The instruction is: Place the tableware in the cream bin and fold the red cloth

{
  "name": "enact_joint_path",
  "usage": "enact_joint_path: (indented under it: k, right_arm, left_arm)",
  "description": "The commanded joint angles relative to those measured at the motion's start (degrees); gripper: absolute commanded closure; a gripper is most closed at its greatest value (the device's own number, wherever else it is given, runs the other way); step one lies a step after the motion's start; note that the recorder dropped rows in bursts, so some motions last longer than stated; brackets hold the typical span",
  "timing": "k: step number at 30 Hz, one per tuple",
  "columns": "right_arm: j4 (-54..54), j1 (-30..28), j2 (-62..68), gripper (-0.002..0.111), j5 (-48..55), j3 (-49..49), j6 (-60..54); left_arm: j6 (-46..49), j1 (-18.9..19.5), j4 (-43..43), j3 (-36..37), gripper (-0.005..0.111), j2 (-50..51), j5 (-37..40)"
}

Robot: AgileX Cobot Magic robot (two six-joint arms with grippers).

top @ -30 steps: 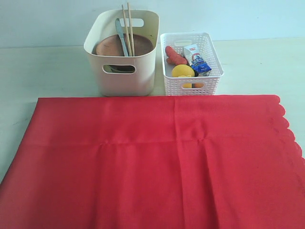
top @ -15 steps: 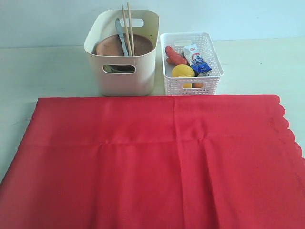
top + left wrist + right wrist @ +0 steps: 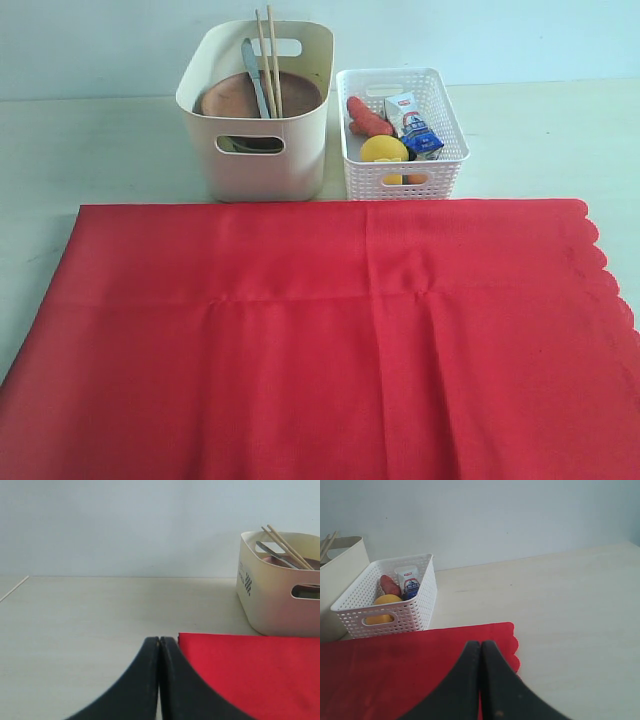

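Tableware sits inside the cream bin (image 3: 262, 165). The round brown plate (image 3: 235, 97) lies near its top, and the slim metal knife (image 3: 255, 80) and the wooden chopsticks (image 3: 268, 60) lean across it. Whether the cup, bowl and spoon are underneath I cannot tell, but no tableware lies on the table (image 3: 100, 150) or on the cloth, so the first part of the task seems done.

The white lattice basket (image 3: 400, 178) stands just beside the bin and holds the lemon (image 3: 383, 148), the sausage (image 3: 368, 118) and the milk carton (image 3: 408, 118).

The red cloth (image 3: 330, 340) is spread flat and unfolded in front of both containers, with its scalloped edge on the right side. Folding is therefore the step in hand, and it is not yet begun.

The left gripper (image 3: 159, 641) has its fingers pressed together and holds nothing. It is held back on the near side, pointing forward toward the far left corner of the cloth. The right gripper (image 3: 481, 644) is also pressed together and empty, held back on the near side, well short of the far right corner near the scallops.

I think the next move needs both grippers to spread their fingers, reach forward and down to these corners, pinch only the fabric, and carry the far edge evenly toward the near edge.
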Motion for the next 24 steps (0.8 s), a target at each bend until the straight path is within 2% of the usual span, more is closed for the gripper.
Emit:
enact_joint_path:
  k: [1, 15, 17, 18, 20, 22, 24]
  right_arm:
    - [0.14, -0.28, -0.34, 0.108, -0.08, 0.25, -0.56]
    - [0.14, -0.28, -0.34, 0.108, -0.08, 0.25, -0.56]
    - [0.14, -0.28, -0.34, 0.108, -0.08, 0.25, -0.56]
    - [0.14, -0.28, -0.34, 0.108, -0.30, 0.25, -0.56]
    - [0.56, -0.28, -0.34, 0.108, -3.94, 0.25, -0.06]
    - [2.76, -0.28, -0.34, 0.108, -6.13, 0.25, 2.26]
    - [6.15, -0.28, -0.34, 0.108, -8.19, 0.25, 5.74]
  left_arm:
    - [0.00, -0.05, -0.78, 0.17, 0.104, -0.35, -0.14]
    - [2.83, -0.05, 0.00, 0.17, 0.104, -0.35, -0.53]
    - [1.77, -0.05, -1.78, 0.17, 0.104, -0.35, -6.40]
    - [-5.66, -0.05, -8.69, 0.17, 0.104, -0.35, -12.47]
    - [-9.45, -0.05, -11.59, -0.86, 0.104, -0.35, -18.71]
    - [-9.45, -0.05, -11.30, -4.15, 0.104, -0.35, -18.77]
    - [-9.45, -0.05, -11.18, -7.82, 0.104, 1.86, -15.21]
